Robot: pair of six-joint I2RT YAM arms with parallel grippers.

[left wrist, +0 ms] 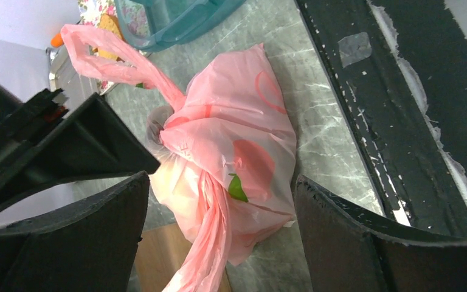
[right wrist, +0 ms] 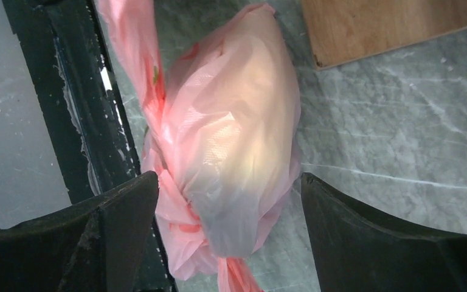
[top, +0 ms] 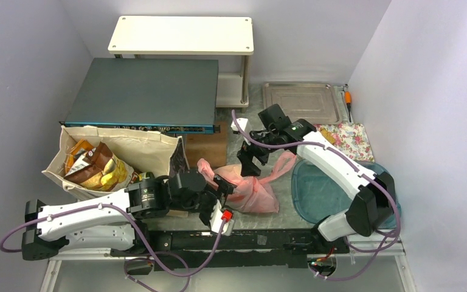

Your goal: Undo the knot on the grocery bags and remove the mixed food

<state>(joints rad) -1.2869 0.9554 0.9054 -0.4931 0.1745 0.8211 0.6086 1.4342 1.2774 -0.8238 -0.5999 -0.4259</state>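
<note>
1. The pink plastic bag [top: 252,193] lies on its side on the grey marbled table [top: 280,201], near the front edge, between the two arms.
2. Its knot [left wrist: 169,123] is tied: the handle ends are twisted together at the bag's neck. One handle loop [left wrist: 100,52] trails away over the table and another strip [left wrist: 210,243] hangs towards the left wrist camera.
3. The left gripper [left wrist: 220,179] sits at the bag's left end with its jaws spread wide. The bag shows in the gap between them and nothing is clamped.
4. The right gripper [right wrist: 230,176] hangs over the bag from the far side, its jaws also wide apart and gripping nothing.
5. Through the thin plastic the right wrist view shows a pale rounded bulk; what it is cannot be told.
6. The beige canvas tote [top: 152,149] stands open at the left, just beside the left arm, with orange and brown-red chip bags [top: 94,165] inside it.
7. A teal tray [top: 319,188] lies to the right of the pink bag, partly under the right arm.
8. A floral cloth [top: 343,139] and a metal tray [top: 301,100] lie farther back.
9. A wooden block [top: 207,149] stands just behind the bag.
</note>
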